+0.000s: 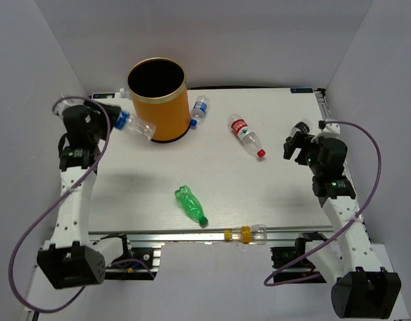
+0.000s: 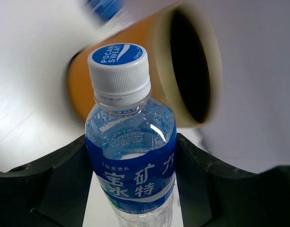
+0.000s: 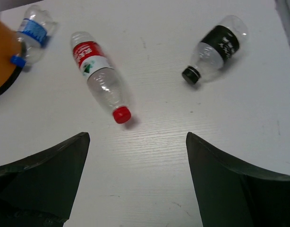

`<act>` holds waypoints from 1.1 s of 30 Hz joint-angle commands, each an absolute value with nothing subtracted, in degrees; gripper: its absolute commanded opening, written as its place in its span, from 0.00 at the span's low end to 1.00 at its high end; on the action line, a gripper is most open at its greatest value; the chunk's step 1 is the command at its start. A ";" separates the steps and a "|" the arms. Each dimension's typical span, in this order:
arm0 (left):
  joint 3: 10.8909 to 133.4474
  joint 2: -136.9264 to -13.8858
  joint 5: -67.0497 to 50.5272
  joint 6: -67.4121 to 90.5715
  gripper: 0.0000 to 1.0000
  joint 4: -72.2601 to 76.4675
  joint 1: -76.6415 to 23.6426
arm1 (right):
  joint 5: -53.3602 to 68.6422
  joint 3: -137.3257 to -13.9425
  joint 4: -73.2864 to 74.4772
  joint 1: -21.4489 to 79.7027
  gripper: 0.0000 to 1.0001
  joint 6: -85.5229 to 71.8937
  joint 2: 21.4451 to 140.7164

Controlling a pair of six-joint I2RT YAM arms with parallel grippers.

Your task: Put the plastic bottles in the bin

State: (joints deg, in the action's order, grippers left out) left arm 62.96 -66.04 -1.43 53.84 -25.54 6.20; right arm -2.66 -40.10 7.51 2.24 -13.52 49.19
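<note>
My left gripper (image 1: pixel 117 118) is shut on a clear blue-labelled bottle (image 1: pixel 133 125) and holds it raised just left of the orange bin (image 1: pixel 156 100). In the left wrist view the bottle (image 2: pixel 131 142) sits between the jaws, white-and-blue cap toward the bin (image 2: pixel 183 71). A second blue-labelled bottle (image 1: pixel 199 110) lies against the bin's right side. The red-labelled bottle (image 1: pixel 246 134) lies right of centre. The green bottle (image 1: pixel 191 205) lies near the front. The yellow-orange-labelled bottle (image 1: pixel 245 234) lies on the front rail. My right gripper (image 1: pixel 294 145) is open and empty, with the red-labelled bottle (image 3: pixel 100 78) ahead of it.
A clear bottle with a black label and cap (image 3: pixel 216 47) lies at the right, by my right gripper (image 3: pixel 138 156). White walls enclose the table on the left, back and right. The second blue-labelled bottle (image 3: pixel 31 33) and the bin's edge (image 3: pixel 1 56) show at the right wrist view's left.
</note>
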 commanded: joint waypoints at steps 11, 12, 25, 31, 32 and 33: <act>121.50 -100.87 0.07 30.07 0.26 -20.56 -3.33 | 20.58 -42.36 3.16 20.89 0.89 3.33 56.50; 123.12 -104.73 2.26 27.71 0.30 -20.57 -5.08 | 19.78 -42.71 3.69 26.40 0.90 5.08 57.21; 133.51 -112.34 7.82 23.73 0.98 -20.04 -6.77 | 14.78 -52.28 1.50 58.62 0.89 8.44 82.23; 123.98 -104.43 10.27 23.73 0.98 -23.46 -6.77 | 9.86 -57.04 -2.95 62.05 0.90 6.86 92.79; 120.36 -99.54 10.98 23.99 0.98 -23.21 -6.77 | 9.58 -57.30 -4.38 62.14 0.89 5.03 93.77; 116.76 -96.71 11.68 24.26 0.98 -23.03 -6.77 | 9.41 -57.65 -5.53 62.14 0.89 4.31 94.82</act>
